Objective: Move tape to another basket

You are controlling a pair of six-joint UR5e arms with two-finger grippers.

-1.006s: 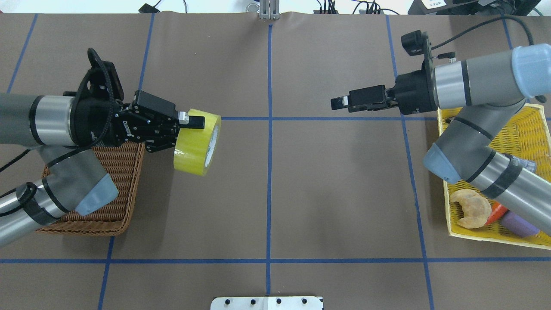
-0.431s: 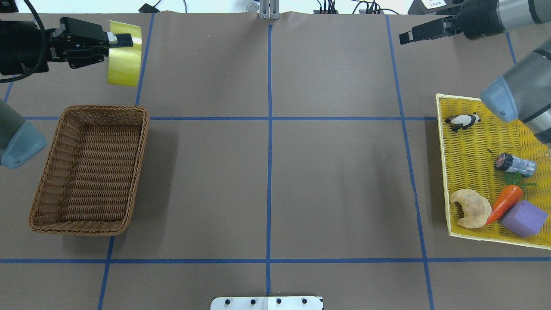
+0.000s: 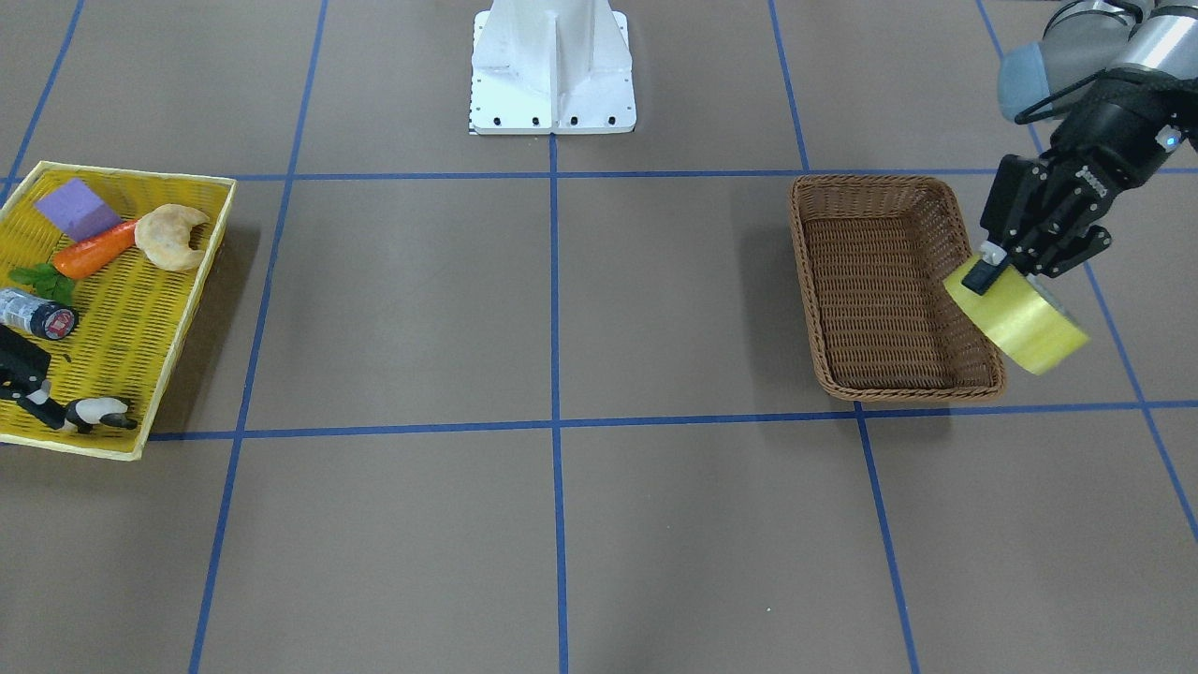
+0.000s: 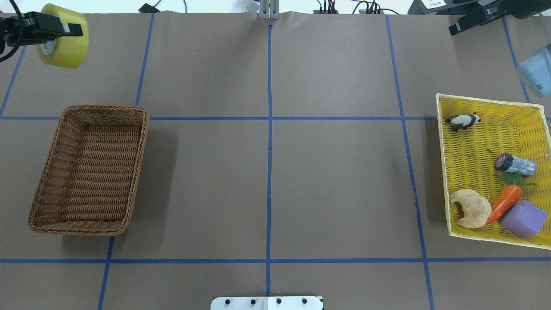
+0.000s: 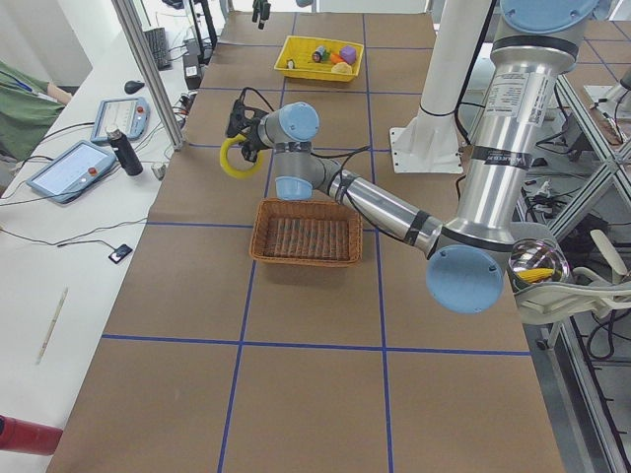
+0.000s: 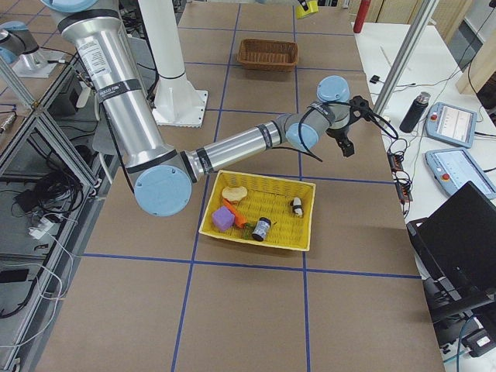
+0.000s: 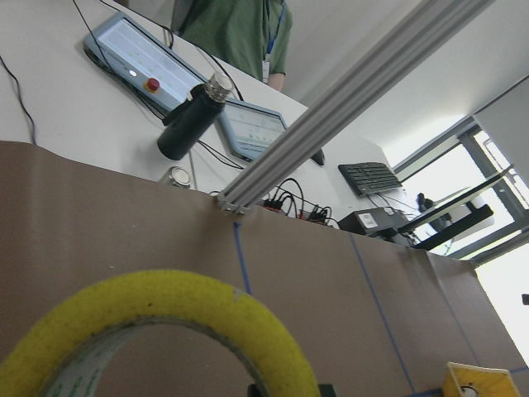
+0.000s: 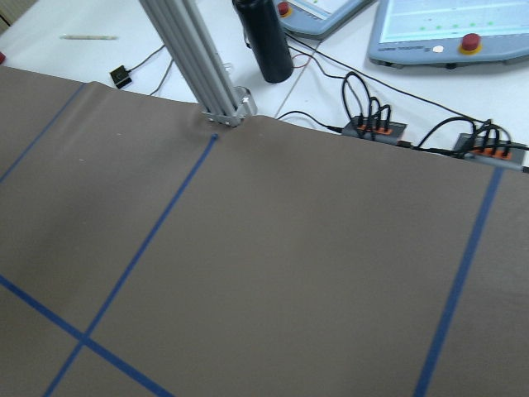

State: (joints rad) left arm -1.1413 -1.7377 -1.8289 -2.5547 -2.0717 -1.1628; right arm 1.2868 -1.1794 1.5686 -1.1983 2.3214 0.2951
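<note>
My left gripper (image 4: 64,29) is shut on the wall of the yellow tape roll (image 4: 63,43), one finger inside its core. It holds the roll in the air near the table's far left corner, beyond the far end of the brown wicker basket (image 4: 144,142). In the front view the tape (image 3: 1020,318) hangs beside the basket's (image 3: 807,281) outer corner. The roll's top arc (image 7: 207,302) fills the bottom of the left wrist view. The basket is empty. My right gripper (image 4: 455,28) is high at the far right corner, empty, its jaws seemingly apart; no fingertips show in its wrist view.
A yellow mesh tray (image 4: 443,163) at the right edge holds a panda figure (image 4: 462,121), a small bottle (image 4: 514,163), a carrot, a croissant and a purple block. An aluminium post (image 7: 331,124), a black flask (image 7: 192,120) and operator tablets stand behind the table's far edge.
My left arm has swung the tape from beside the basket near mid-table back to the far left corner. My right arm has pulled back to the far right, uncovering the yellow tray.
</note>
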